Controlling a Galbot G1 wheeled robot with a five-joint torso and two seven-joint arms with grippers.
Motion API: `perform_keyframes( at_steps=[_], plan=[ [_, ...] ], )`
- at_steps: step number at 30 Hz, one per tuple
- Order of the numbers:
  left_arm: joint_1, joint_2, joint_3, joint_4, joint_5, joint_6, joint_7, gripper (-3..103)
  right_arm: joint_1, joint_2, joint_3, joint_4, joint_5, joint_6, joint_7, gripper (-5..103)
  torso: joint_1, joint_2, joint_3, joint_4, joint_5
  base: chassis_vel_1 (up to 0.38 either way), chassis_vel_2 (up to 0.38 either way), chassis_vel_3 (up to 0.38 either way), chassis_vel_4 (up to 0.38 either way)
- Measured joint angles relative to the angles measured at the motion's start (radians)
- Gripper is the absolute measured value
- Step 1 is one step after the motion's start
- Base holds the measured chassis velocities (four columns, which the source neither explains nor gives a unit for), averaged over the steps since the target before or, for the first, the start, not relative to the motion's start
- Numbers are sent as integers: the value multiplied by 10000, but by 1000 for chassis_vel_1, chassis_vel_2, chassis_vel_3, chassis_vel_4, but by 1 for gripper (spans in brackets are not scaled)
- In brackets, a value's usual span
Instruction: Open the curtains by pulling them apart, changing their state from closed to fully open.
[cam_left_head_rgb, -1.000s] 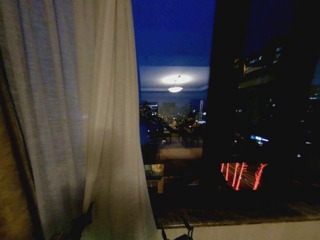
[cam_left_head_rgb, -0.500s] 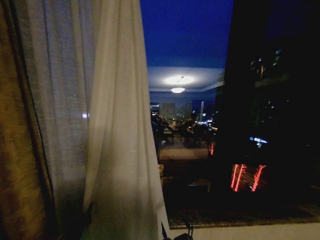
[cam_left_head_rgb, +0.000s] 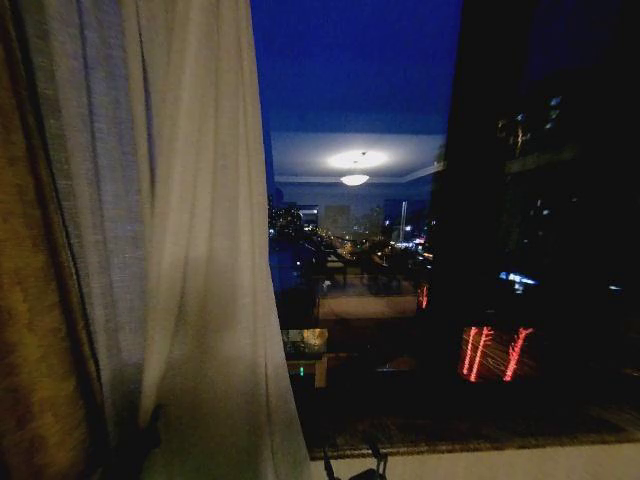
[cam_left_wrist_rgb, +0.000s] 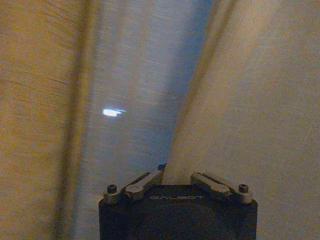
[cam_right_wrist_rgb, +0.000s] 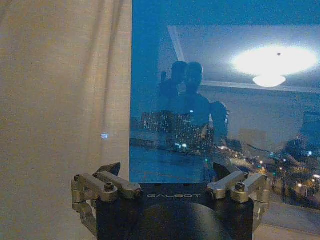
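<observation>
- Since half a second ago, the sheer curtain's (cam_left_head_rgb: 190, 250) free edge has drawn further toward the robot's left, baring more of the dark window (cam_left_head_rgb: 360, 90); part of that shift may come from the camera moving.
- Bunched into vertical folds, the cream-white curtain hangs on the left of the head view, reaching from the top of the picture down past the window sill (cam_left_head_rgb: 480, 432).
- Beside it, at the far left, hangs a golden-brown drape (cam_left_head_rgb: 35, 330), just touching the sheer fabric.
- Low at the curtain's left side, the left hand (cam_left_head_rgb: 150, 425) shows as a dark shape pressed into the folds.
- From the left wrist view, the left hand (cam_left_wrist_rgb: 176, 176) is clenched on a fold of the curtain (cam_left_wrist_rgb: 240, 115), the fabric rising from between its closed linkages.
- At the bottom edge of the head view, the right hand (cam_left_head_rgb: 352, 468) sits below the sill, near the curtain's hem.
- Seen from its own wrist, the right hand (cam_right_wrist_rgb: 167, 172) is released, fingers (cam_right_wrist_rgb: 111, 169) spread wide, grasping nothing, facing the glass with the curtain's edge (cam_right_wrist_rgb: 65, 110) beside it.
- A ceiling lamp (cam_left_head_rgb: 353, 179) reflects in the glass, above city lights.
</observation>
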Motion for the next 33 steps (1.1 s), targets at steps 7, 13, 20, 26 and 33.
perform_keyframes(
  at_steps=[7,13,20,26,33],
  plan=[
    [-505,402,-584,518,-379,38,-1632,0,107,1,-142,-23,-9,-4,-10,100,0,0,0,0,0,0,0,0,0],
    [-858,876,-1139,1108,-887,154,-2510,0,147,1,-191,-53,-27,-22,-15,100,2,0,0,0,-1,0,0,0,0],
    [-1028,1228,-1702,1792,-1138,80,-3323,0,198,0,-253,-181,-51,-29,-24,100,2,0,0,0,-1,0,0,0,0],
    [-1271,1469,-1908,2274,-1230,-45,-4209,0,278,1,-330,-257,-65,-35,-27,100,2,0,0,0,-1,0,0,0,0],
    [-1743,1665,-1869,2664,-1309,48,-6076,0,360,0,-326,-342,-66,-41,-29,100,2,0,0,0,2,0,0,0,0]
  ],
)
